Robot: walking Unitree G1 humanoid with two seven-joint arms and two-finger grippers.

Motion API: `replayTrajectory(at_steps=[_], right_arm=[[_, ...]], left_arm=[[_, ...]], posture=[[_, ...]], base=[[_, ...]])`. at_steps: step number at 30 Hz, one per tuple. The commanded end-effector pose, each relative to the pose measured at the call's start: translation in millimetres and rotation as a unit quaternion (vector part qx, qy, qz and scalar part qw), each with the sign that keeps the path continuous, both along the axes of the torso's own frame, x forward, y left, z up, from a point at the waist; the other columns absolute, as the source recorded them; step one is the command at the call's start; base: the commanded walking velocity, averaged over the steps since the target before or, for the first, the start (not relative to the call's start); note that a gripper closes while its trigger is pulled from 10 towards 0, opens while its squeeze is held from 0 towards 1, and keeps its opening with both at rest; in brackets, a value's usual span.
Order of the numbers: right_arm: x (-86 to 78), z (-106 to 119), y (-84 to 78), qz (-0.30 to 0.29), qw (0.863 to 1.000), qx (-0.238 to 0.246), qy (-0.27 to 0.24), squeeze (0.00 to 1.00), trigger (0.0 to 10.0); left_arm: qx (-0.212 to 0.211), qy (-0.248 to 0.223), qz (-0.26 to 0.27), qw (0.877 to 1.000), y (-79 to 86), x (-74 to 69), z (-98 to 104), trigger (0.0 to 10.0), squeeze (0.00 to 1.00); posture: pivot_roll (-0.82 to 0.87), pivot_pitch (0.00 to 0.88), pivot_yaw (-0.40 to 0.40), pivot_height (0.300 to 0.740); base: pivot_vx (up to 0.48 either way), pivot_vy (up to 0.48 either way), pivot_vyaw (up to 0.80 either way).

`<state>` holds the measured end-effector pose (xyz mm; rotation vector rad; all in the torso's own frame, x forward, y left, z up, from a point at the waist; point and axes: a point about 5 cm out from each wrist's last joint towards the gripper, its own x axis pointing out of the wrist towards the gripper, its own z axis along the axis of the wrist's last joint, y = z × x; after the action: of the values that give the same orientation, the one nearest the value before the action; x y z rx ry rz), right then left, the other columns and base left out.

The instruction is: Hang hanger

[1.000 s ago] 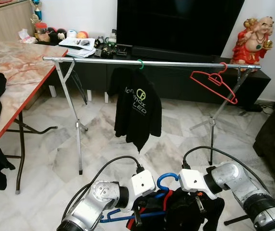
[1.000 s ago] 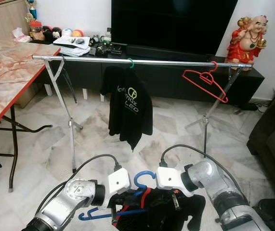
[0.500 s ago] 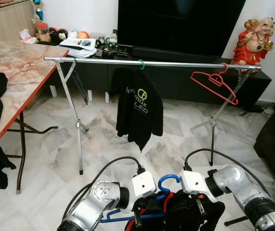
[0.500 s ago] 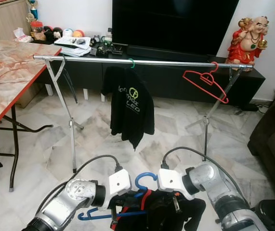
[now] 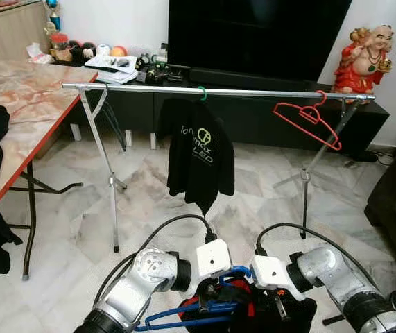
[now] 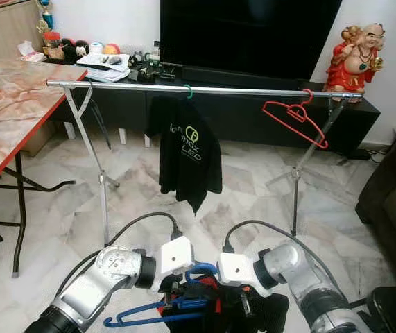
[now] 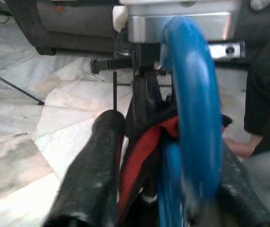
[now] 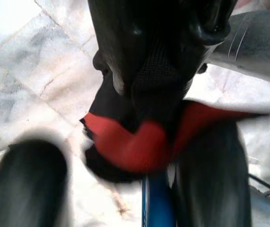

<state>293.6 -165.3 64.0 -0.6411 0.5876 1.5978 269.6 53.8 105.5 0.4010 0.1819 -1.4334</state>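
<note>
**Blue hanger low before the rail**

My left gripper (image 5: pixel 220 297) has its jaws open around the blue hanger (image 5: pixel 204 311); my right gripper (image 5: pixel 279 310) is open at the black-and-red garment (image 8: pixel 139 142) on it. Ahead, the clothes rail (image 5: pixel 218 91) carries a black T-shirt (image 5: pixel 199 158) and a red hanger (image 5: pixel 311 119); a marble surface (image 5: pixel 17 90) stands on my left.

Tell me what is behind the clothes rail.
Behind the clothes rail stand a black TV on a low dark cabinet, and a red figurine. The hanging black shirt hides part of the cabinet.
</note>
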Motion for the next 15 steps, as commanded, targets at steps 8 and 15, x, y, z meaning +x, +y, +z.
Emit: replayTrajectory(at_steps=[8, 15], right_arm=[[5.8, 1.4, -12.6, -0.038, 0.999, -0.026, -0.029, 0.0, 0.0], [17.8, 7.9, -25.6, -0.107, 0.99, -0.036, -0.079, 0.0, 0.0]], left_arm=[[0.071, 0.008, 0.004, 0.997, 40.6, 1.7, -1.8, 10.0, 1.0], [0.092, 0.026, 0.034, 0.995, 67.7, -1.3, -5.7, 10.0, 1.0]], posture=[[0.06, 0.0, -0.104, 0.74], [0.06, 0.0, -0.1, 0.74]], base=[[0.0, 0.0, 0.0], [0.0, 0.0, 0.0]])
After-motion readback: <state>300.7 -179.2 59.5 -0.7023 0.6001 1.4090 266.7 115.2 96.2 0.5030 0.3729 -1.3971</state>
